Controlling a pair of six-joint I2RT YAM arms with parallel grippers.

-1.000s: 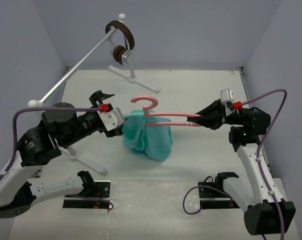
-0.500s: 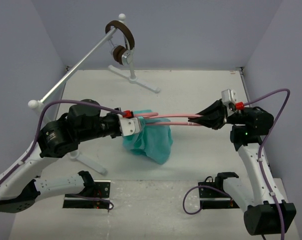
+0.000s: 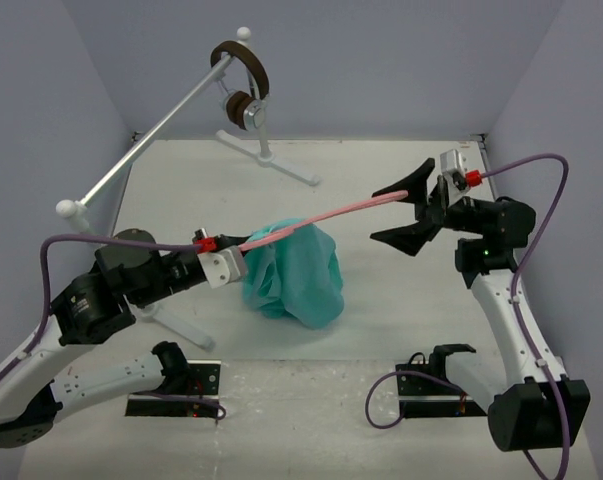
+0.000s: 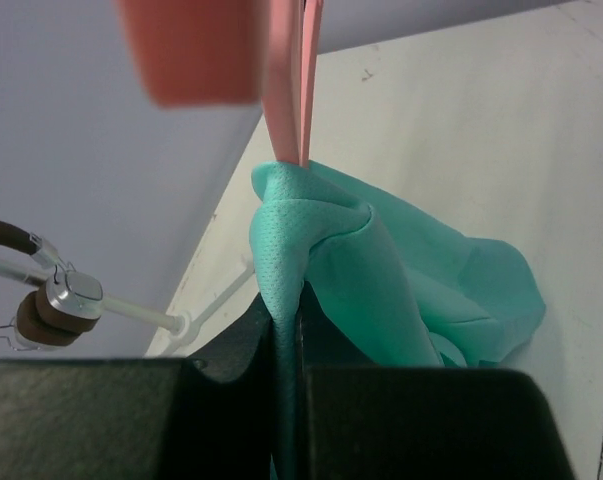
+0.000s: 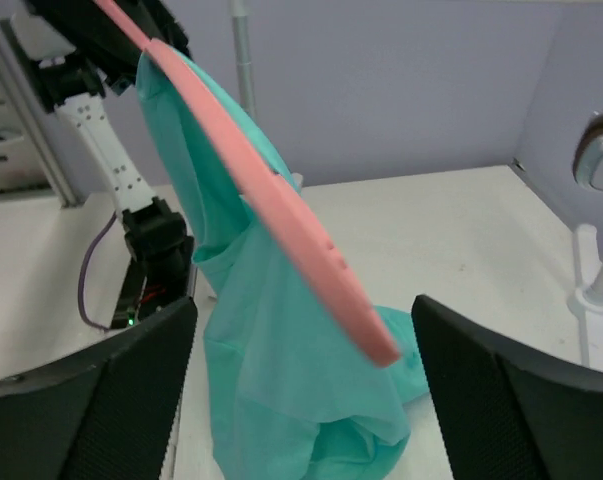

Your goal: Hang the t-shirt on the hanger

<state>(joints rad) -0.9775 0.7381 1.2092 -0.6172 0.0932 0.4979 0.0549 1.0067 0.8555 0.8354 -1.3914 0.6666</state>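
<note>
The teal t-shirt [image 3: 296, 275] hangs bunched from the left end of the pink hanger [image 3: 331, 215], its lower part resting on the table. The hanger slants up to the right. My left gripper [image 3: 236, 258] is shut on a fold of the t-shirt [image 4: 381, 290] just below where the hanger [image 4: 293, 90] enters the cloth; whether the hanger is also pinched is hidden. My right gripper [image 3: 393, 213] stands open, and the hanger's free end [image 5: 376, 345] floats between its fingers [image 5: 131, 390] without touching them. The shirt [image 5: 271, 400] drapes beyond.
A white rail stand [image 3: 151, 128] crosses the back left with brown headphones [image 3: 243, 85] on it, and one of its feet [image 3: 176, 325] lies under my left arm. Headphones [image 4: 51, 300] also show in the left wrist view. Grey walls close in the sides.
My left gripper closed on the shirt at the hanger and drew back to the left. My right gripper opened and let go of the hanger; the hanger now tilts up to the right.
</note>
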